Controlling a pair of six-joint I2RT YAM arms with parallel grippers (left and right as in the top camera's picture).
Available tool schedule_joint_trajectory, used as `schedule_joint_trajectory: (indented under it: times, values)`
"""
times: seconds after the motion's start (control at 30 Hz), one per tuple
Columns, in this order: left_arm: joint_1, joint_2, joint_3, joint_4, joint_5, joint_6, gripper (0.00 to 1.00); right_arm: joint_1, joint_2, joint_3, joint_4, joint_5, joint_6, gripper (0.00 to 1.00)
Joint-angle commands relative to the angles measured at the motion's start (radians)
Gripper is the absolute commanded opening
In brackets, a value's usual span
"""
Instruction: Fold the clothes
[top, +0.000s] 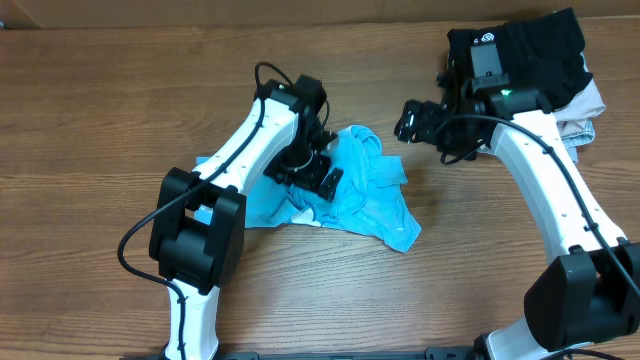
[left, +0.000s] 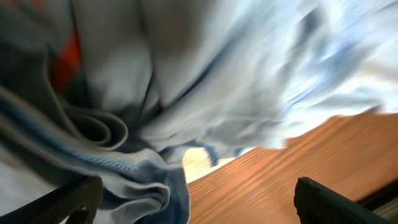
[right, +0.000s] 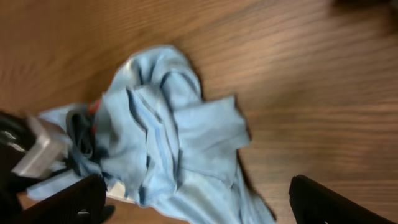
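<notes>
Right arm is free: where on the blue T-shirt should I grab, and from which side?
Probably the loose flap that juts out of the light blue T-shirt toward the right gripper. Come in from the shirt's right side, over bare table: the flap lies flat there, clear of the bunched middle where the left gripper sits.

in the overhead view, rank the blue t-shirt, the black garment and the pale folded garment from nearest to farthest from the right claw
From the right claw:
1. light blue T-shirt, crumpled mid-table, just beside the claw on its left.
2. black garment, at the far right corner of the table.
3. pale folded garment, peeking out under the black one's right edge.
</notes>
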Motion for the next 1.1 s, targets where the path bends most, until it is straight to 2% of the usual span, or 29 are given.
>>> schedule_joint_trajectory:
  times: [0.0,0.13,0.37,0.67,1.07]
  values:
    - [0.003,-0.016,0.154,-0.001,0.075,0.012,1.00,0.006,0.000,-0.080,0.014,-0.091,-0.027,0.98]
    - [0.003,-0.016,0.312,-0.016,0.074,0.051,1.00,0.006,0.011,-0.187,0.073,-0.155,-0.038,0.99]
    - [0.006,-0.016,0.488,-0.011,0.031,0.068,1.00,0.006,0.035,-0.300,0.194,-0.203,-0.163,1.00]
    - [0.006,-0.016,0.494,-0.005,-0.161,0.086,1.00,0.007,0.124,-0.339,0.323,-0.207,-0.263,1.00]
    - [0.006,-0.016,0.494,-0.011,-0.169,0.086,1.00,0.033,0.143,-0.359,0.373,-0.211,-0.281,1.00]
